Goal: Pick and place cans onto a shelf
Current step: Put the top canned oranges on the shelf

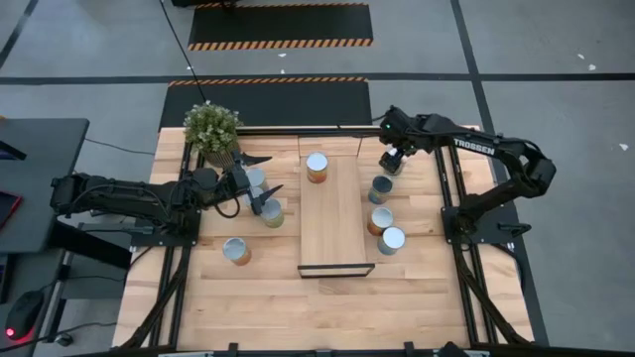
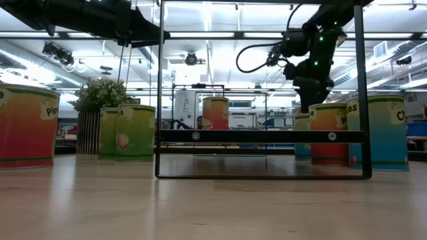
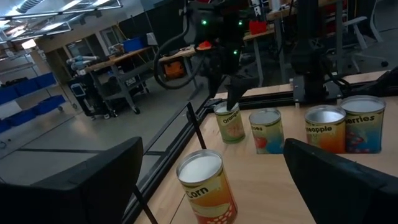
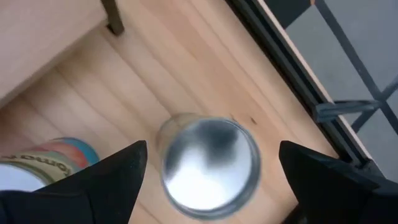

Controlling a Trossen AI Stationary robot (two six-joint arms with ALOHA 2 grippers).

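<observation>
1. Right hand [image 1: 391,159] up at about 1 o'clock on the counter [image 1: 327,307], right over a can [image 4: 208,163]. Fingers spread wide on both sides of its shiny top, not touching it.
2. Left hand [image 1: 260,184] at about 10 o'clock, fingers wide open, holding nothing. Hangs well above two cans there; yellow-green can [image 1: 272,213] under the near finger.
3. Shelf [image 1: 334,223] in the middle of the counter, running from 12 to 6 o'clock.
4. One can [image 1: 317,167] standing on the shelf at its 12 o'clock end. Word "Corn" on its label in the left wrist view [image 3: 205,188].
5. Three more cans at 3 o'clock of the shelf, on the counter: teal can [image 1: 381,188] near the right hand, orange can [image 1: 380,220] below it, blue can [image 1: 391,240] touching or just beside that one.
6. One can [image 1: 236,250] alone at about 8 o'clock, well apart from the shelf.
7. Plant [image 1: 212,129] at 11 o'clock, by the far edge of the counter, near the left hand.
</observation>
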